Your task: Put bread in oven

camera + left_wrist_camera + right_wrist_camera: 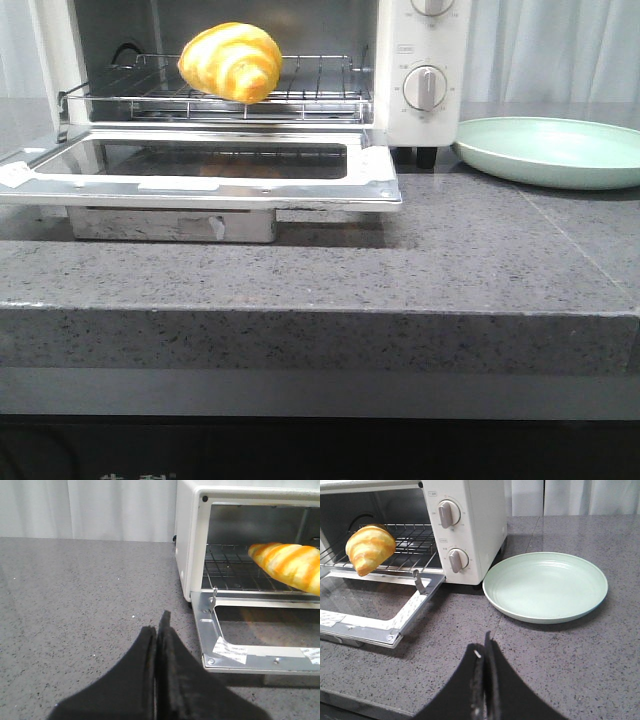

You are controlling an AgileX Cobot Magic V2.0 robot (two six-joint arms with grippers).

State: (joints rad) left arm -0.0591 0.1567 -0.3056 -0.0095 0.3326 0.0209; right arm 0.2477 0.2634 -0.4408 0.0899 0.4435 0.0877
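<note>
The bread [231,61] is sitting on the wire rack [320,88] inside the oven [425,60], toward the front edge of the rack and about midway along it from left to right. You are looking at a glossy, golden-yellow roll with darker orange-brown stripes curving across its rounded top, shaped like a croissant. The white oven is standing with its glass door [200,170] dropped flat and open toward you, and two round knobs [425,88] are showing on its right panel.

The front view is cutting off the oven's top and left side, and the upper knob is only partly showing. The left wrist view is cropping the bread at the picture's edge. Small labels stuck on the door frame are too blurred to read.

A pale green plate [555,150] is lying empty on the grey speckled desk [450,260], just beside the oven on its right. Nothing is standing between the bread and the oven opening.

Your left tool [158,630] is hovering over bare desk to the left of the oven, its fingers pressed together and gripping nothing. Your right tool [484,652] is hanging over the desk in front of the plate, likewise closed and empty.
</note>
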